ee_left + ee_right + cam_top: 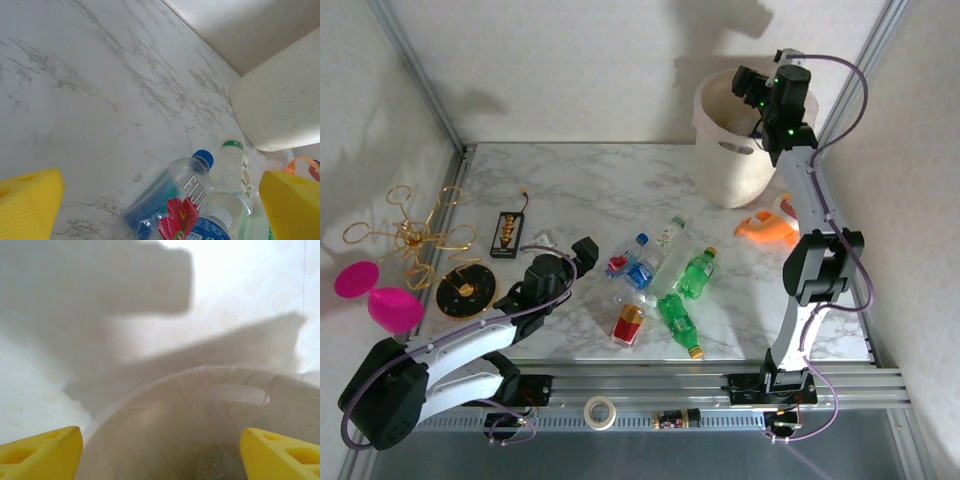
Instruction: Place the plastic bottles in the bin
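Gold wire loops [412, 232] sit off the tabletop's [580, 180] 9 o'clock edge, w/ two pink discs [375, 295] toward 8 and a black round disc [464, 290] just beside them. Small black board [507, 233] lies on the marble nr that same edge.

L arm [470, 345] comes in from 7 o'clock. L jaws stand wide apart w/ nothing btwn them, just at 9 o'clock of the plastic bottles [698, 272]. In the L wrist view the yellow fingers [27, 207] sit at either side.

Tape roll [601, 410] lies on the front rail at 6 o'clock.

The bottles lie on their sides in a loose cluster, mid-tabletop toward 5 o'clock, none gripped:
- blue-capped bottle [172, 192], clear w/ a red flower label, at 9 of the cluster
- blue-label bottle [642, 272] touching it
- clear bottle [668, 243] toward 12
- second green bottle [678, 318] at 5
- red-label bottle [628, 326] at 6

Bin [725, 165] stands upright at 1 o'clock, close to the cluster. Orange toy [767, 228] lies nr its 5 o'clock side.

R arm [810, 260] rises from the 5 o'clock base. R jaws hang over the bin's mouth, apart and empty. In the R wrist view the yellow fingertips [42, 452] flank the bin's inside. A blurry clear shape sits low in there; can't tell what it is.
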Robot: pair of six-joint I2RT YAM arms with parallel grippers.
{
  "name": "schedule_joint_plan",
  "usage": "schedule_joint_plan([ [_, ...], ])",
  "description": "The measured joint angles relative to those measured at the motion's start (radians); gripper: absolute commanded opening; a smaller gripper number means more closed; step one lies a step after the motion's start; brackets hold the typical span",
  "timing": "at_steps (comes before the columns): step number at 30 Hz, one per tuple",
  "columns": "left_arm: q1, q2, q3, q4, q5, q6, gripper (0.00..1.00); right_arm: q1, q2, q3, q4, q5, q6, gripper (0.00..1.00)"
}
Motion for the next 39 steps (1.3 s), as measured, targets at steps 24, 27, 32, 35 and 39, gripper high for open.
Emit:
schedule_joint_plan([
  [24,0.002,0.029,0.063,0.071,0.067,0.103,1.00,0.121,-0.711,-0.915,0.119,-0.214,0.142,0.99],
  [27,0.002,0.056,0.063,0.104,0.102,0.107,1.00,0.141,-0.770,-1.023,0.090,-0.213,0.166,0.99],
  [32,0.002,0.106,0.063,0.140,0.147,0.107,1.00,0.200,-0.843,-1.196,0.036,-0.194,0.237,0.99],
  [35,0.002,0.129,0.063,0.163,0.163,0.106,1.00,0.226,-0.874,-1.291,0.017,-0.179,0.298,0.99],
  [39,0.002,0.159,0.066,0.178,0.174,0.106,1.00,0.261,-0.890,-1.384,-0.005,-0.143,0.381,0.99],
])
